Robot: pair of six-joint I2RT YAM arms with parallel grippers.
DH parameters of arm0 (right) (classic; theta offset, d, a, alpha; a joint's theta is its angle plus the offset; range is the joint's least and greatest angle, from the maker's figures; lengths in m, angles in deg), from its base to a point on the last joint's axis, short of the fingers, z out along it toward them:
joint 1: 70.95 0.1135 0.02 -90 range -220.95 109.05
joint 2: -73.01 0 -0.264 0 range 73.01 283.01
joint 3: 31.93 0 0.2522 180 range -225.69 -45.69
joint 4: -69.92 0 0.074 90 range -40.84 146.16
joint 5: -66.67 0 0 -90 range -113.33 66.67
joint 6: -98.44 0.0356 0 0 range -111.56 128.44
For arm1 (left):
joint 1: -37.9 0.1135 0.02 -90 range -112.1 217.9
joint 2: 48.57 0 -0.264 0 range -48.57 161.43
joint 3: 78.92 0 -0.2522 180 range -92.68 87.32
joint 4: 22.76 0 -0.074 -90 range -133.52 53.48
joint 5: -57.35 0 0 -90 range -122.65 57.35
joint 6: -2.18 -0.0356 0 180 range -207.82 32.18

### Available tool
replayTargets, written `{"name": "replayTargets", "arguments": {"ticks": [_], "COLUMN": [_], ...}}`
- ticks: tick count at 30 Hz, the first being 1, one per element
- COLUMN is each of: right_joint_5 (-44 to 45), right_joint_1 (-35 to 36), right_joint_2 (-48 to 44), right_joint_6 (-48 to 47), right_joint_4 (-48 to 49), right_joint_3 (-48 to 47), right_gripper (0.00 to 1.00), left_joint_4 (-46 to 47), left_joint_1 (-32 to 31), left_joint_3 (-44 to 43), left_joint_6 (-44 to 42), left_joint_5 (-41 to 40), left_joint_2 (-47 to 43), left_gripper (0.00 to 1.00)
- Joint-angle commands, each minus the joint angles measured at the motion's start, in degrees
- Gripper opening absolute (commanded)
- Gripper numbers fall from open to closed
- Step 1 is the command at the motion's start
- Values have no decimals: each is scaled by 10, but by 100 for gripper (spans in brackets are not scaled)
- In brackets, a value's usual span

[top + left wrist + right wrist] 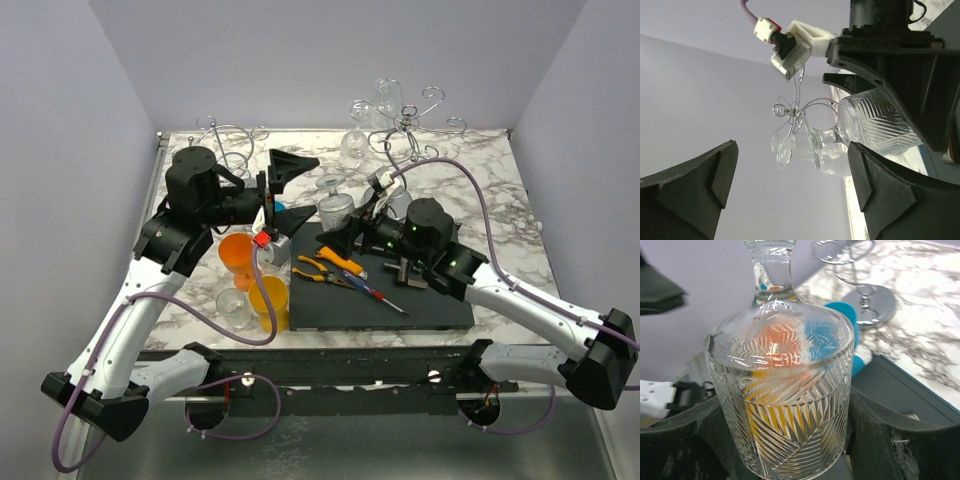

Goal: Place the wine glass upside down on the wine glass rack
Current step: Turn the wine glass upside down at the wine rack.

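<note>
Where the glass sits: the clear cut-glass wine glass point(782, 390) with a chevron pattern has its bowl between the two black fingers of the right hand point(785, 405); its stem and foot reach out past the fingertips.
Right hand: closed onto the bowl, one finger pressed to each side, at a fairly wide spread.
Left hand: the left hand point(792, 150) stands wide, with nothing between its fingers; the patterned glass shows beyond its right finger, apart from it.
Seen from above: the glass is over the far edge of the black mat point(440, 310), between the two hands and nearer the right one.
Rack: the chrome wire wine glass rack point(405, 125) stands at the back right of the marble desk point(500, 200), well apart from the held glass; other clear glasses point(355, 145) are at it.
Second stand: a bare chrome wire stand point(225, 140) is at the back left.
Near the left arm: an orange plastic cup point(237, 250), a yellow cup point(270, 295) and a small clear glass point(233, 305).
On the mat: yellow-handled pliers point(330, 268) and a red screwdriver point(385, 298).
</note>
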Motion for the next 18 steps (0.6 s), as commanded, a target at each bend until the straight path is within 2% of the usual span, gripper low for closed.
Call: {"name": "replayTargets", "arguments": {"ticks": [1, 6, 9, 13, 18], "right_joint_5": [114, 210, 201, 173, 141], "right_joint_1": [-2, -9, -46, -87, -135], "right_joint_2": [-32, -66, -87, -86, -73], "right_joint_6": [-41, -91, -81, -77, -77], "right_joint_4": [108, 171, 191, 198, 192], "right_joint_3": [42, 97, 116, 117, 107], "right_gripper": [0, 1, 0, 1, 1], "left_joint_4": [7, 19, 26, 27, 27], "left_joint_1": [-6, -6, -6, -6, -6], "left_joint_3": [15, 12, 13, 10, 9], "left_joint_6": [32, 233, 331, 411, 466], "left_joint_5": [-35, -138, -218, -283, -301], "left_joint_2": [-10, -15, -21, -26, -35], "left_gripper": [99, 99, 99, 99, 99]}}
